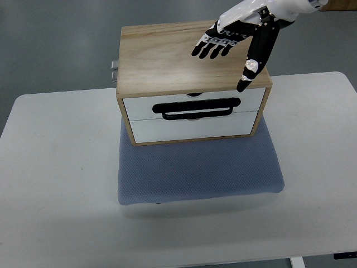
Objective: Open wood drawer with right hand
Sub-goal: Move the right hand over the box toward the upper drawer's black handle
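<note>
Top view: the wood box (167,53) stands on a blue mat (201,173) on the table (50,184), a little above the picture's middle. The right hand (240,42) hovers over the box top, fingers spread wide, holding nothing. The black handle (198,108) lies at about 7 o'clock from this hand, its long axis running 9 to 3 o'clock. No left hand shows.

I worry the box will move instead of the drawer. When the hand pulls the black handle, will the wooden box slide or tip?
The wooden box probably slides little, since it sits on a textured blue mat. Tipping seems unlikely: it looks wide and squat. The right hand over the top can't steady it while pulling the handle.
</note>
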Available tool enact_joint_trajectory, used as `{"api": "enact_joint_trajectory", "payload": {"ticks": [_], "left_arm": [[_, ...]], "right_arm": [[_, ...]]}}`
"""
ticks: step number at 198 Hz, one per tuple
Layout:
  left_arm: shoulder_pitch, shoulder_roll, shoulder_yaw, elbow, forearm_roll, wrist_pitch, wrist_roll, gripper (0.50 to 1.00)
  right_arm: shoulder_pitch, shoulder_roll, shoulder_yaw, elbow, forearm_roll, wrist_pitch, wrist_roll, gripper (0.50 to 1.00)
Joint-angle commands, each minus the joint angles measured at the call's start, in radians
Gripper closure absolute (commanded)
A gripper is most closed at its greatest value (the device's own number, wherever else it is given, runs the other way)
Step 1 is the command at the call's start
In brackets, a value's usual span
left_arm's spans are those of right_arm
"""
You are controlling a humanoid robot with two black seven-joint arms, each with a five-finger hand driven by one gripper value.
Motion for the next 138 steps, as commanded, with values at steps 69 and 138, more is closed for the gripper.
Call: {"api": "enact_joint_trajectory", "payload": {"ticks": [69, 138], "left_arm": [[0.000, 0.000, 0.000, 0.000, 0.000, 0.000, 0.000, 0.500], [0.000, 0.000, 0.000, 0.000, 0.000, 0.000, 0.000, 0.500]], "right_arm": [[-0.116, 0.051, 0.053, -0.005, 0.002, 0.000, -0.074, 0.556], [-0.202, 0.061, 0.095, -0.005, 0.077, -0.022, -0.130, 0.556]]}}
